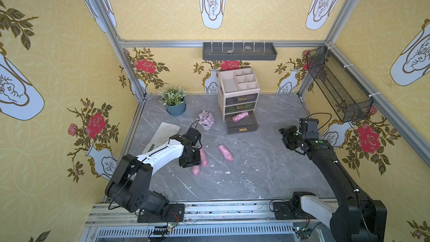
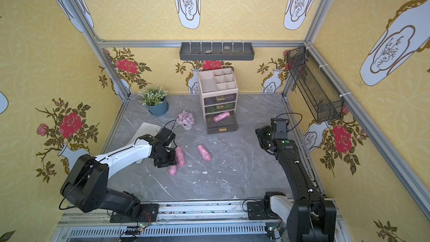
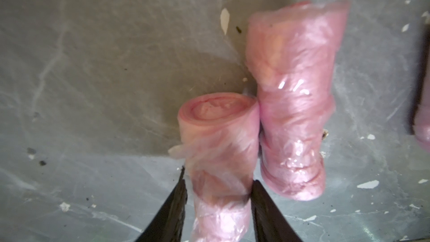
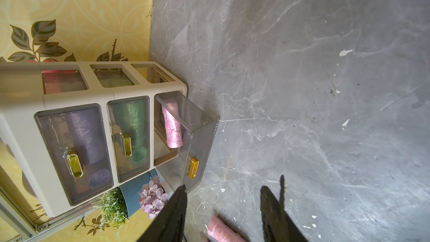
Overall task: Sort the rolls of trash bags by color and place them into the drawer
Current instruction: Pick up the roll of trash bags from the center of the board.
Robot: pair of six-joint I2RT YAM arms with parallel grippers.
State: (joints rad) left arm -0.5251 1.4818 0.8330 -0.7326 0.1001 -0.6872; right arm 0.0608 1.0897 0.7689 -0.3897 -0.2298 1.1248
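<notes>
Left gripper straddling a pink roll out in front of the drawer unit.
Its two fingers are apart on opposite sides of the roll, not yet closed on it, which is lying flat on the grey tabletop, in front of the unit and off to its left. A second pink roll is lying alongside and touching it, and a third pink roll is resting apart from the pair, nearer the unit's front. The unit's bottom drawer is standing pulled out with a stored pink roll lying inside. Purple rolls are showing through the shut top drawer and green rolls through the middle one. The right gripper is hovering in front and to the right of the unit, fingers spread apart and empty.
</notes>
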